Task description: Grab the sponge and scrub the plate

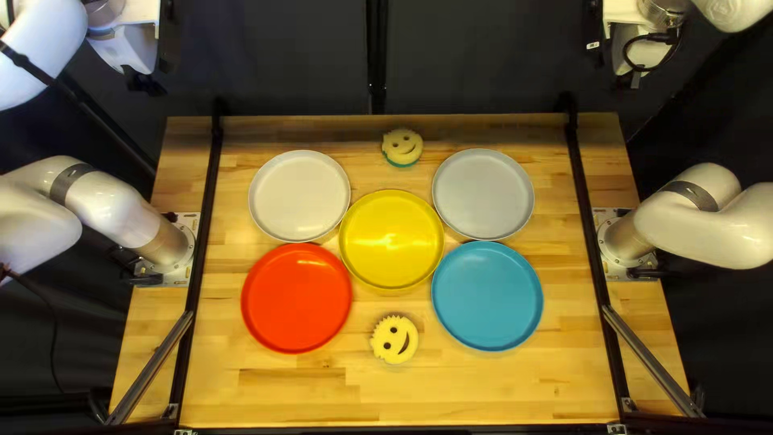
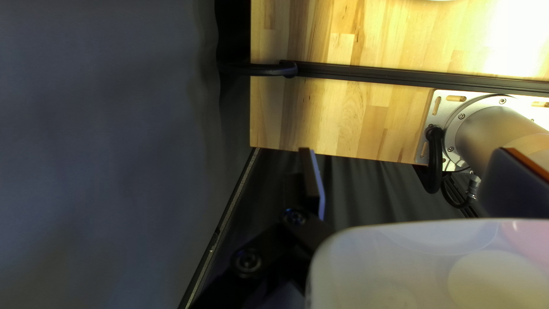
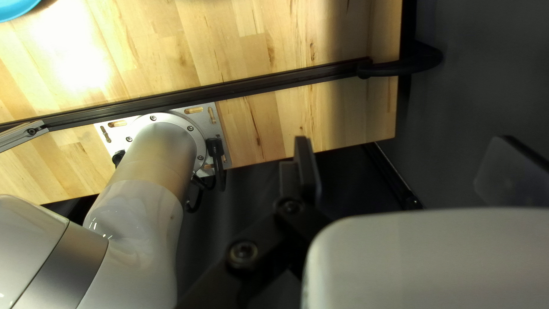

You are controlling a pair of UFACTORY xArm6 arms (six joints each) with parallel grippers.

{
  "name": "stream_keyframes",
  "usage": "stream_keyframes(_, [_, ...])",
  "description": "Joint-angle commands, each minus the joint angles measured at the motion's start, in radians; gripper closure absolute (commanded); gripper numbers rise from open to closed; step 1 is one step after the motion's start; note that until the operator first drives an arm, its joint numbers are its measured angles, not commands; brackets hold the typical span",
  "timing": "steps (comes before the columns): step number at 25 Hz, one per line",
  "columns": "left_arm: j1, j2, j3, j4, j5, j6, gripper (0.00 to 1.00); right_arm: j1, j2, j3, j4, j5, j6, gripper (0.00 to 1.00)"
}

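Two yellow smiley sponges lie on the table: one (image 1: 402, 146) near the far edge, with a teal underside, the other (image 1: 395, 339) on the near side between the red plate (image 1: 296, 298) and the blue plate (image 1: 487, 296). A yellow plate (image 1: 391, 242) is in the middle, between a white plate (image 1: 299, 196) and a grey plate (image 1: 483, 194). High beyond the table's far corners are my left gripper (image 1: 145, 82) and my right gripper (image 1: 634, 79). The left gripper (image 2: 412, 180) has its fingers wide apart, holding nothing; the right gripper (image 3: 409, 171) is likewise open and empty.
Black rails (image 1: 207, 242) run along both sides of the table, with the arm bases (image 1: 169, 246) just outside them. Bare wood (image 1: 394, 395) shows along the near edge. A dark curtain (image 1: 274, 56) hangs behind the far edge.
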Motion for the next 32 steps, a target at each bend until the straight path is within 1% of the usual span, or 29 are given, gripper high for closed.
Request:
stream_keyframes(1, [0.0, 0.0, 0.0, 0.0, 0.0, 0.0, 0.0, 0.0, 0.0, 0.0, 0.0, 0.0, 0.0, 0.0])
stream_keyframes(2, [-0.022, -0.01, 0.017, -0.01, -0.008, -0.026, 0.0, 0.0, 0.0, 0.0, 0.0, 0.0, 0.0, 0.0])
stream_keyframes(4, [-0.114, -0.023, 0.042, -0.006, -0.029, -0.106, 0.0, 0.0, 0.0, 0.0, 0.0, 0.0, 0.0, 0.0])
stream_keyframes(5, [-0.191, -0.022, 0.056, 0.001, -0.048, -0.172, 0.0, 0.0, 0.0, 0.0, 0.0, 0.0, 0.0, 0.0])
stream_keyframes(6, [-0.243, -0.014, 0.06, 0.008, -0.06, -0.219, 0.0, 0.0, 0.0, 0.0, 0.0, 0.0, 0.0, 0.0])
stream_keyframes(7, [-0.333, 0.002, 0.062, 0.019, -0.078, -0.295, 0.0, 0.0, 0.0, 0.0, 0.0, 0.0, 0.0, 0.0])
stream_keyframes(8, [-0.388, 0.012, 0.059, 0.025, -0.088, -0.339, 0.0, 0.0, 0.0, 0.0, 0.0, 0.0, 0.0, 0.0])
stream_keyframes(9, [-0.421, 0.019, 0.057, 0.03, -0.094, -0.366, 0.0, 0.0, 0.0, 0.0, 0.0, 0.0, 0.0, 0.0])
stream_keyframes(10, [-0.492, 0.035, 0.049, 0.039, -0.105, -0.422, 0.0, 0.0, 0.0, 0.0, 0.0, 0.0, 0.0, 0.0])
stream_keyframes(12, [-0.583, 0.055, 0.041, 0.048, -0.122, -0.488, 0.0, 0.0, 0.0, 0.0, 0.0, 0.0, 0.0, 0.0])
stream_keyframes(14, [-0.651, 0.083, 0.035, 0.046, -0.149, -0.535, 0.0, 0.0, 0.0, 0.0, 0.0, 0.0, 0.0, 0.0])
stream_keyframes(17, [-0.79, 0.162, 0.023, 0.049, -0.232, -0.629, 0.0, 0.0, 0.0, 0.0, 0.0, 0.0, 0.0, 0.0])
stream_keyframes(19, [-0.864, 0.214, 0.016, 0.058, -0.284, -0.678, 0.0, 0.0, 0.0, 0.0, 0.0, 0.0, 0.0, 0.0])
stream_keyframes(21, [-0.947, 0.286, 0.005, 0.076, -0.347, -0.74, 0.0, 0.0, 0.0, 0.0, 0.0, 0.0, 0.0, 0.0])
stream_keyframes(22, [-1.004, 0.343, -0.003, 0.083, -0.398, -0.784, 0.0, 0.0, 0.0, 0.0, 0.0, 0.0, 0.0, 0.0])
stream_keyframes(24, [-1.059, 0.401, -0.006, 0.085, -0.45, -0.819, 0.0, 0.0, 0.0, 0.0, 0.0, 0.0, 0.0, 0.0])
stream_keyframes(25, [-1.1, 0.448, -0.008, 0.079, -0.485, -0.84, 0.0, 0.0, 0.0, 0.0, 0.0, 0.0, 0.0, 0.0])
stream_keyframes(32, [-1.106, 0.456, -0.008, 0.076, -0.489, -0.84, 0.0, 0.0, 0.0, 0.0, 0.0, 0.0, 0.0, 0.0])
